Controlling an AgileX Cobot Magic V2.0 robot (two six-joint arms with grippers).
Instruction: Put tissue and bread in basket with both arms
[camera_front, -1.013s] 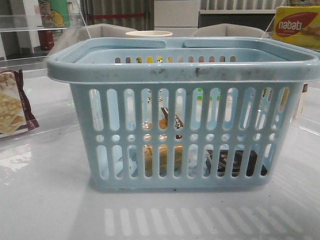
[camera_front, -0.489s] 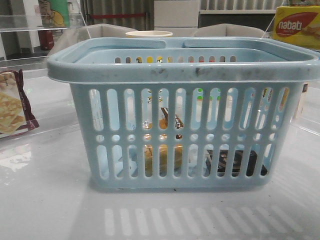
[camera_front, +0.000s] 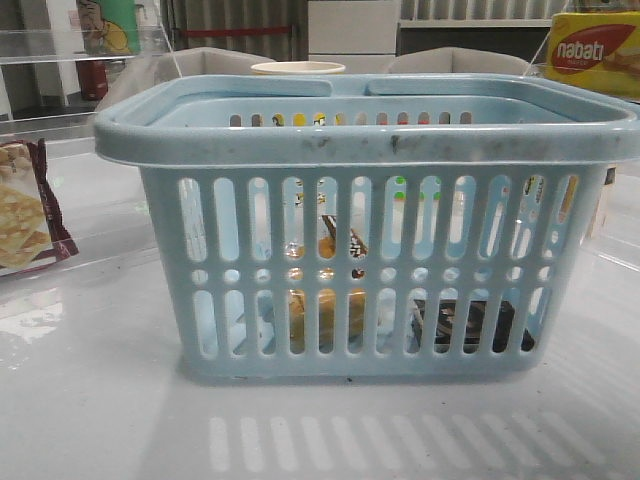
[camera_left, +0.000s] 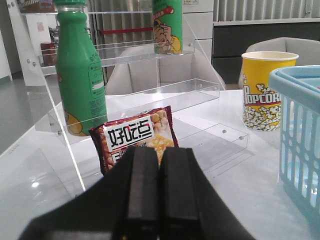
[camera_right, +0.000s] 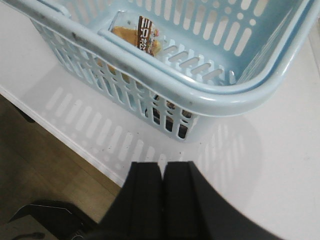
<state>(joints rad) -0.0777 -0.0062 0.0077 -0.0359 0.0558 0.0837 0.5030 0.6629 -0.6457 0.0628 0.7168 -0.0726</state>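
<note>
The pale blue basket (camera_front: 360, 150) stands in the middle of the front view. Through its slots I see the bread (camera_front: 330, 300) leaning inside at the left and the dark tissue pack (camera_front: 465, 325) flat on its floor at the right. In the right wrist view the basket (camera_right: 215, 95) holds the bread (camera_right: 142, 37), and the tissue (camera_right: 167, 117) shows through the slots. My right gripper (camera_right: 162, 167) is shut and empty, outside the basket near the table edge. My left gripper (camera_left: 159, 152) is shut and empty, beside the basket (camera_left: 300, 115). Neither gripper shows in the front view.
A maroon-edged cracker packet (camera_front: 25, 215) lies at the left and a yellow Nabati box (camera_front: 595, 50) at the back right. In the left wrist view a snack packet (camera_left: 135, 135), a green bottle (camera_left: 80, 70), a clear acrylic shelf (camera_left: 165, 95) and a popcorn cup (camera_left: 267, 90) stand ahead.
</note>
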